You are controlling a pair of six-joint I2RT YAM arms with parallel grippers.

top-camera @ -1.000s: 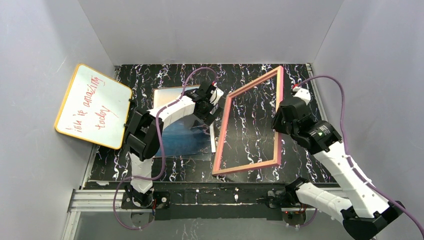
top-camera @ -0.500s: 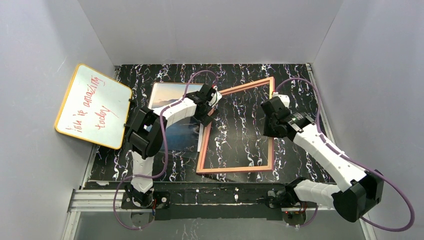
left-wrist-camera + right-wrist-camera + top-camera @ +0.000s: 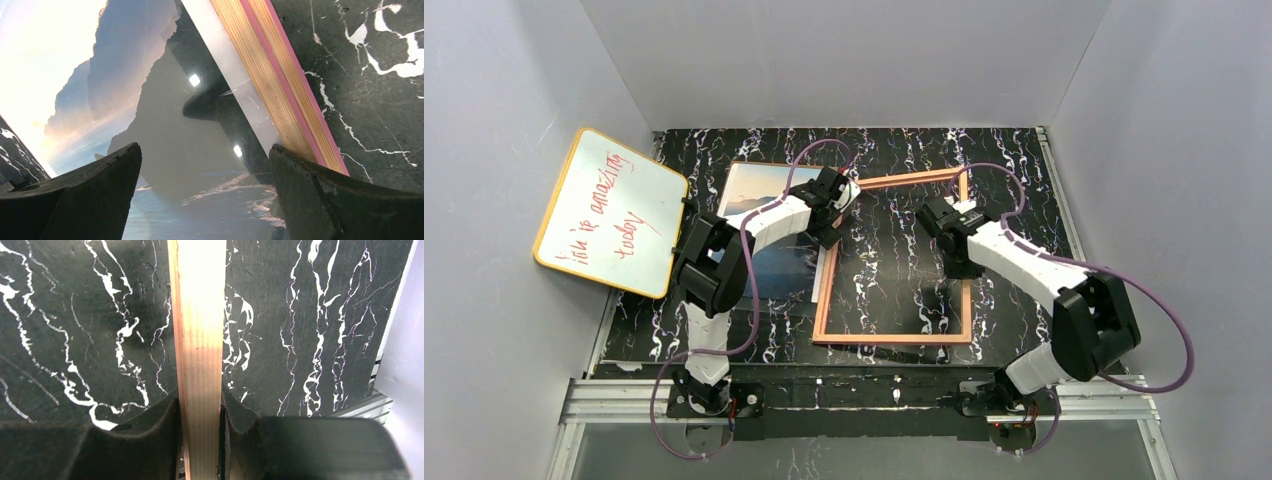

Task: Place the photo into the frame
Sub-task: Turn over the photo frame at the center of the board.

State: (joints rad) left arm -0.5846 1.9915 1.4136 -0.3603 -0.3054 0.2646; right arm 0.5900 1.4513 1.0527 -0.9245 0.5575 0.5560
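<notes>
Swinging down from its steep tilt of a second ago, the thin pink rectangular picture frame (image 3: pixel 889 338) is now lying close to flat on the black white-veined worktop (image 3: pixel 1024 180), orange-tan reverse up. Right gripper (image 3: pixel 198 407) is pinching the frame's right rail, jaws narrow with the wood squeezed between them. Left gripper (image 3: pixel 205 150) is hanging wide open, holding nothing, just over the glossy rectangular print of blue sea, dark hills and pale sky (image 3: pixel 764 195), right by the frame's left rail. That photo is lying face up just left of the frame, white margin running along the left rail; can't tell whether the rail is sitting on it or only touching. Yellow-rimmed whiteboard with red writing (image 3: pixel 609 212) is leaning well off to the frame's left, not involved.

So we're looking at the laying-the-frame-down step, photo not in yet. Next move is probably calling for the right gripper letting go once the frame is settled, then the left one catching a photo edge and sliding it into the opening. Getting a finger under a flat glossy print is looking like the tricky bit.
</notes>
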